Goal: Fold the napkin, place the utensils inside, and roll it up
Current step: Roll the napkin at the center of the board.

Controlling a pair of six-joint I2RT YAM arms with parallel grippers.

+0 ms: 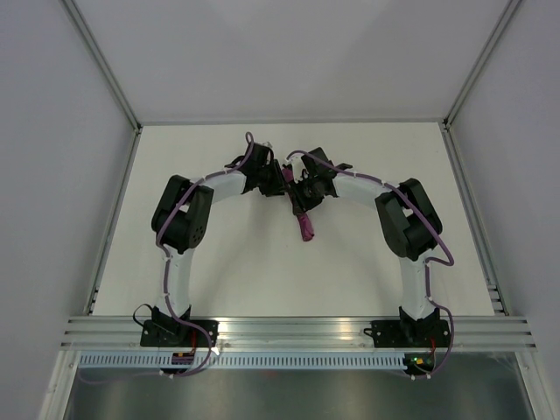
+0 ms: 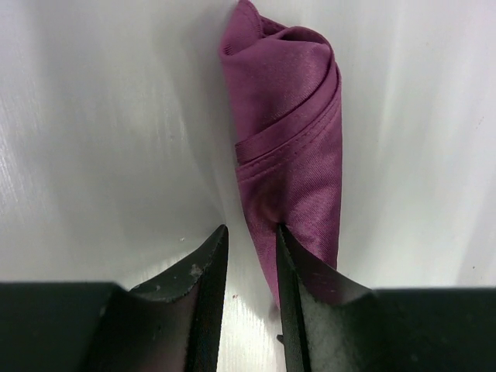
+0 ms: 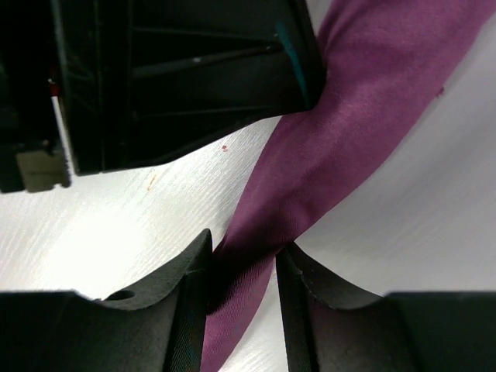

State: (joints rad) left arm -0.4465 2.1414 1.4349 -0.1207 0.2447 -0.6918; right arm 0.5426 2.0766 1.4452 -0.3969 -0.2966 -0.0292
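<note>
Napkin (image 2: pixel 291 155) rolled; left end effector (image 2: pixel 249 229) parted beside it, right end effector (image 3: pixel 244 243) straddling it, grip unclear

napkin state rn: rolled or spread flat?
Rolled: the napkin is a narrow tube, layers spiralling at its end, hemmed edge wrapped across. Utensils inside: cannot tell.

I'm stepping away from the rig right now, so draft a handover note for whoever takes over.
Left gripper: jaws slightly apart beside one end of the napkin, not clamping it.
Right gripper: napkin runs between its jaws; grip unclear.
Napkin: rolled up, lying on the table.
Utensils: none visible; maybe inside the roll.
Done: fold and roll. Left: confirm utensils, release, pull arms back.
</note>
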